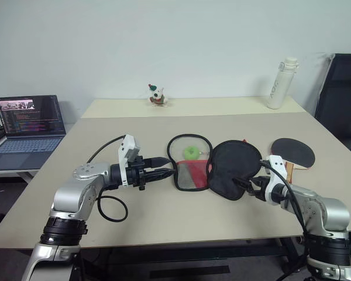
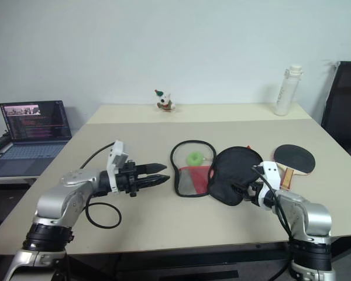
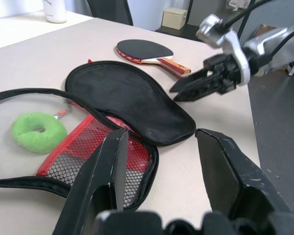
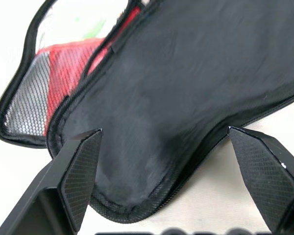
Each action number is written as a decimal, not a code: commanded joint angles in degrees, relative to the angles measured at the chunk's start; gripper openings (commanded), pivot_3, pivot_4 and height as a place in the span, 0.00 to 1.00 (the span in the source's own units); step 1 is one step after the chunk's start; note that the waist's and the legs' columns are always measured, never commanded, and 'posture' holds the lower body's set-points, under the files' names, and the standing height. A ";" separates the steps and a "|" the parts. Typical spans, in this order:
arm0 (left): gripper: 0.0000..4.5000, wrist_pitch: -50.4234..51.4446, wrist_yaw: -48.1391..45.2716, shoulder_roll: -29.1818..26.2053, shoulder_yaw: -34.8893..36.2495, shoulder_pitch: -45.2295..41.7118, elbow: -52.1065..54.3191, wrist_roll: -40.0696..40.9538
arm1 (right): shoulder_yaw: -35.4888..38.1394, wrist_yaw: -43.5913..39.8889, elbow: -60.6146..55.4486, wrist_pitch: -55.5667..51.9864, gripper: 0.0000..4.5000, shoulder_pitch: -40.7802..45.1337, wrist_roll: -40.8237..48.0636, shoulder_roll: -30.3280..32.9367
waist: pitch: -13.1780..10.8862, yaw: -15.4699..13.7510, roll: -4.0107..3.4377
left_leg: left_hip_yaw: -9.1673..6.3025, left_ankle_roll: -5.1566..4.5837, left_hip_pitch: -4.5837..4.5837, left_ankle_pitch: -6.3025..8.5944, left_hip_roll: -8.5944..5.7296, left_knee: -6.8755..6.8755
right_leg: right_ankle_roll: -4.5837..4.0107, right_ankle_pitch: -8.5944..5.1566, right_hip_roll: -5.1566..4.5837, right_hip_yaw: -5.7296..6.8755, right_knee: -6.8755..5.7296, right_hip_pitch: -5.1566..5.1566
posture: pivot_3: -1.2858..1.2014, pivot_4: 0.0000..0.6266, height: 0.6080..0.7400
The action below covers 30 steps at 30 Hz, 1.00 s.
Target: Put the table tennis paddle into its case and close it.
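Beige tabletop [image 1: 164, 216] spreads across the middle of the head views, backed by a pale wall. At the left edge an open laptop [image 1: 29, 120] sits on a lower side desk. Toward the far edge of the table, near the top centre, stands a small figurine [image 1: 157, 95]; a white bottle [image 1: 279, 84] stands at the upper right, and a black chair [image 1: 342, 99] fills the right border.

At the centre of the frame the case [image 1: 216, 167] lies unzipped and folded open flat: one half shows red mesh and a green ball charm [image 1: 191, 153] inside its black zip edge, while the other half, to the right, is plain black fabric. Just right of the case, well clear of both grippers, the table tennis paddle [image 1: 292, 153] rests on the table, black face up, its wooden handle pointing toward the near table edge.

From the lower left the left gripper [image 1: 167, 167] points rightward at the mesh half, its jaws partly apart and holding nothing. From the lower right the right gripper [image 1: 241, 186] faces the near rim of the black half, jaws spread wide on either side of that rim, empty.
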<state>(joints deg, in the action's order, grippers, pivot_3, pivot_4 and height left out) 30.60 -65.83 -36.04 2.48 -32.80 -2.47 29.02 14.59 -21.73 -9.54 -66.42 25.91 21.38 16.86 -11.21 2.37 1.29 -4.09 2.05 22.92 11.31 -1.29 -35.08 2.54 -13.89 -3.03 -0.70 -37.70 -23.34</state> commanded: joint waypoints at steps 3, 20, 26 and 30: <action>0.53 -0.94 -0.95 -1.78 0.76 -1.80 0.85 0.24 | -0.42 2.22 0.64 3.88 0.99 -0.17 0.11 -0.76 | 0.00 0.00 0.00 | -0.01 0.00 0.00 0.00 0.01 0.00 | 0.00 0.00 0.01 0.01 0.00 0.00 | 0.52 0.24 1.00; 0.53 -1.22 0.15 -2.10 0.75 -0.83 1.21 -0.24 | -2.77 5.28 0.15 7.28 0.99 -1.37 1.09 -3.74 | 0.01 -0.08 0.01 | -0.02 0.00 0.00 0.00 0.01 0.01 | 0.00 0.00 0.00 0.01 0.02 0.00 | 0.52 0.24 1.00; 0.53 -1.78 0.49 -1.71 0.37 -1.18 1.07 -0.67 | -0.41 6.06 1.92 5.42 0.79 2.03 4.71 -7.50 | 0.00 0.17 0.01 | -0.02 0.00 -0.03 0.00 0.02 0.01 | 0.00 0.00 0.06 0.00 -0.01 0.00 | 0.52 0.24 1.00; 0.53 -1.63 0.80 -1.63 0.53 -0.48 1.93 -0.45 | 2.08 6.72 1.77 2.32 0.49 3.64 8.69 -9.49 | 0.00 0.12 0.01 | -0.02 0.00 0.00 0.00 0.03 0.01 | 0.00 0.00 0.05 0.00 0.01 0.00 | 0.52 0.24 1.00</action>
<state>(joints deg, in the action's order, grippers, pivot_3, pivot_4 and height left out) 29.73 -65.37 -37.47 2.43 -33.24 -2.55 28.19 15.25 -15.02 -6.41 -63.30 28.53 27.93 7.79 -11.20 2.49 1.29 -4.12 2.05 22.91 11.31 -1.26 -35.07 2.53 -13.89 -2.99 -0.71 -37.69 -23.34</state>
